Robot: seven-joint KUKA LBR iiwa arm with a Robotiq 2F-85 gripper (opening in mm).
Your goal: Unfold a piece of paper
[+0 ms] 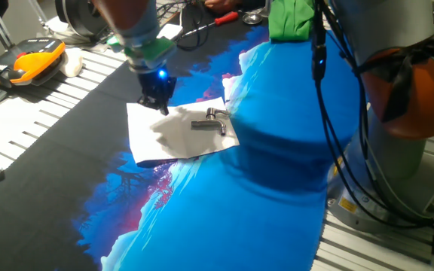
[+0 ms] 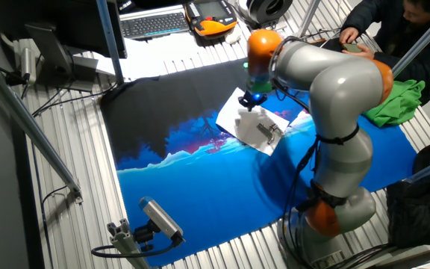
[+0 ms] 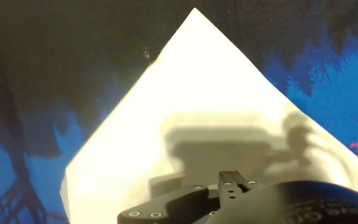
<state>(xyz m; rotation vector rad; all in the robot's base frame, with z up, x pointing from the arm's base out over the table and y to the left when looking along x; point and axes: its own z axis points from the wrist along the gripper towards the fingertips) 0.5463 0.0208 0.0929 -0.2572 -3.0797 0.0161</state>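
The piece of paper [image 1: 173,135] lies flat on the blue and black cloth, white, with a soft crease across it. It also shows in the other fixed view [image 2: 246,119] and fills the hand view [image 3: 191,93], one corner pointing away. A small bent metal piece [image 1: 211,120] rests on its right part, also seen in the other fixed view [image 2: 268,131]. My gripper [image 1: 157,102] hangs just over the paper's far left edge, fingers pointing down. It also shows in the other fixed view [image 2: 253,101]. Its fingertips are dark and small, and the hand view shows the hand's body and its closed fingers.
A printed cloth [image 1: 262,188] covers the table. A green rag [image 1: 288,19] and a red-handled tool [image 1: 218,21] lie at the back. An orange and black device [image 1: 25,64] sits at the left. A keyboard [image 2: 151,24] and a person [image 2: 394,22] are beyond the table.
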